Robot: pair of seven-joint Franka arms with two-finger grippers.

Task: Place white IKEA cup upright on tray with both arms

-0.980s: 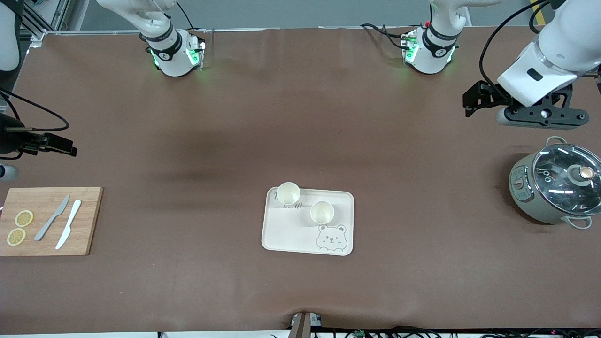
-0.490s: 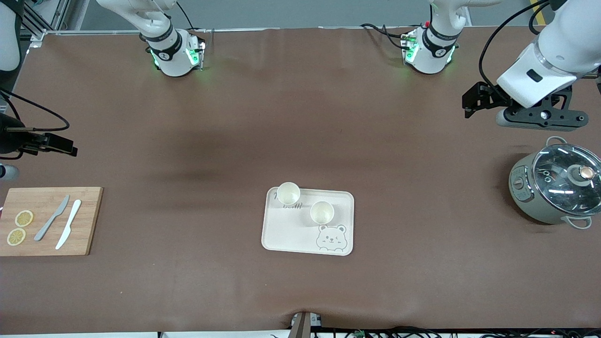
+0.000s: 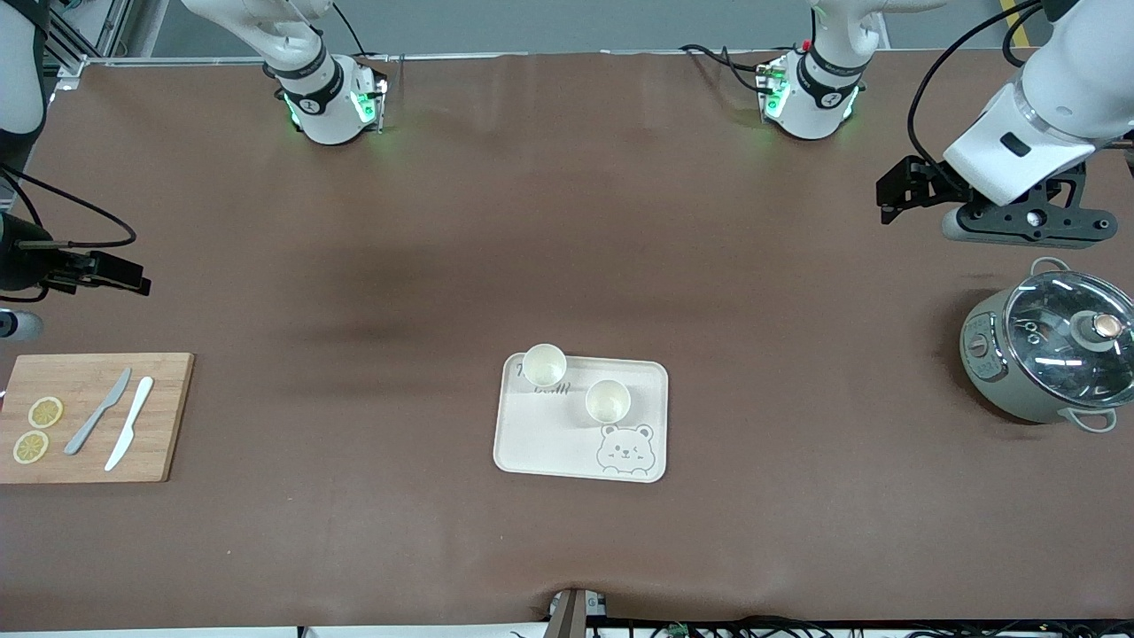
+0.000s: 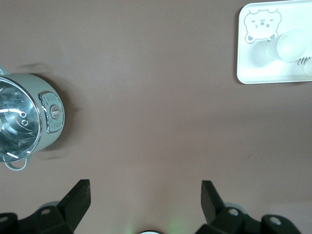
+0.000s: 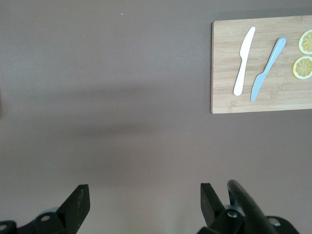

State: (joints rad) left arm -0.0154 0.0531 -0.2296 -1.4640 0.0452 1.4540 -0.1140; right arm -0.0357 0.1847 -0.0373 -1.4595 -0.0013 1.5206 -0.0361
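Your two white cups stand upright on the cream tray (image 3: pixel 540 439) at mid-table, the first cup (image 3: pixel 544 364) at the tray's corner farthest from the front camera on the right arm's side, the second cup (image 3: pixel 608 400) just beside the bear drawing (image 3: pixel 625 448). Bare brown table (image 3: pixel 567 221) lies open all around the tray.

Your left gripper (image 4: pixel 145 196) hangs with fingers spread wide and empty over bare table at the left arm's end, well apart from the tray; the lidded pot (image 3: pixel 1050 356) sits nearer the front camera than the spot beneath it.

Your right gripper (image 5: pixel 141 195), also spread wide and empty, waits over bare table at the right arm's end. The cutting board (image 3: pixel 89 418) there carries a grey knife (image 3: pixel 97 411), a white knife (image 3: pixel 129 423) and two lemon slices (image 3: pixel 37 429).
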